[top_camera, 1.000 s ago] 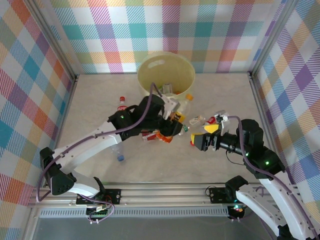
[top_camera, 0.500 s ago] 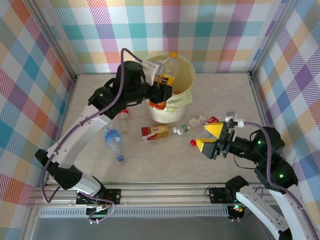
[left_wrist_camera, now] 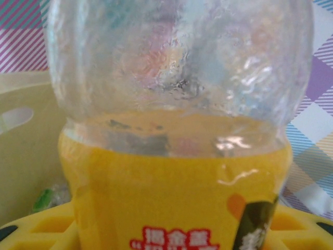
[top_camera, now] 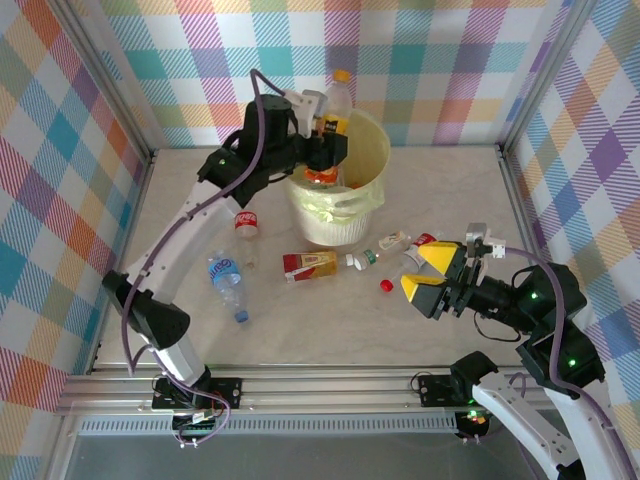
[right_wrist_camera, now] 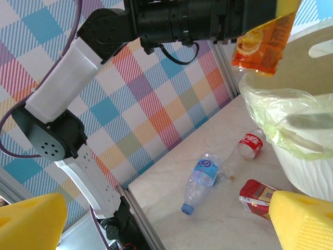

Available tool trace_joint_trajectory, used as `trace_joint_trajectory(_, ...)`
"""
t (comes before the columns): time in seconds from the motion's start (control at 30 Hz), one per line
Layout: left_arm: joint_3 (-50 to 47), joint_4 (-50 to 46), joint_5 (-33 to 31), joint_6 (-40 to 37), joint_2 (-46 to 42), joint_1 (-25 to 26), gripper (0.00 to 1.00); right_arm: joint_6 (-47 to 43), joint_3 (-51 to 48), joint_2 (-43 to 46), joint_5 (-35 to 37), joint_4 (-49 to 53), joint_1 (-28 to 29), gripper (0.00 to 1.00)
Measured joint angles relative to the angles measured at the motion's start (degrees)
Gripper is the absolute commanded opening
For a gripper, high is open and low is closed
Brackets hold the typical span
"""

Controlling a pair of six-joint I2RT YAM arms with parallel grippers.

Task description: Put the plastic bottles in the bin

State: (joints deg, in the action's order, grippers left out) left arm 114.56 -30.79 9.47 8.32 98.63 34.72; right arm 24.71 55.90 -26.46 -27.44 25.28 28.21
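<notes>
The left gripper (top_camera: 322,150) has raised the yellow-labeled bottle (top_camera: 339,104), pinched between its pads, higher above the bin (top_camera: 370,150). The right gripper (top_camera: 430,274), spread wide, has drawn back rightward.

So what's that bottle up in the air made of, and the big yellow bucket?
The bottle looks like thin clear plastic: shiny, see-through and a bit dented, with a yellow printed label. The bucket seems to be thicker, duller pale-yellow plastic that you can't see through. Its liner looks like a filmy, crinkly plastic bag.
</notes>
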Motion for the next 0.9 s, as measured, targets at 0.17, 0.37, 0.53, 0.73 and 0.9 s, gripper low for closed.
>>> trace_joint_trajectory(0.17, 3.5, 2.1, -0.7, -1.3, 5.0, -0.1, 0.57, 0.3, 0.0, 0.0, 1.8, 0.1, 0.0, 1.00)
trace_joint_trajectory(0.37, 10.0, 1.9, -1.8, -4.0, 14.2, -0.3, 0.57, 0.4, 0.8, -0.5, 4.5, 1.0, 0.0, 1.00)
trace_joint_trajectory(0.53, 14.3, -1.5, -1.7, -5.2, 20.3, -0.7, 0.57, 0.4, 0.9, -0.6, 6.2, 2.3, 0.0, 1.00)
trace_joint_trajectory(0.73, 16.2, -6.1, -0.9, -5.2, 23.3, -1.3, 0.60, 0.3, 0.9, -1.0, 7.6, 3.6, 0.0, 1.00)
trace_joint_trajectory(0.9, 16.5, -7.8, 0.1, -5.4, 23.3, -1.3, 0.66, 0.3, 0.9, -1.6, 8.0, 4.1, 0.0, 1.00)
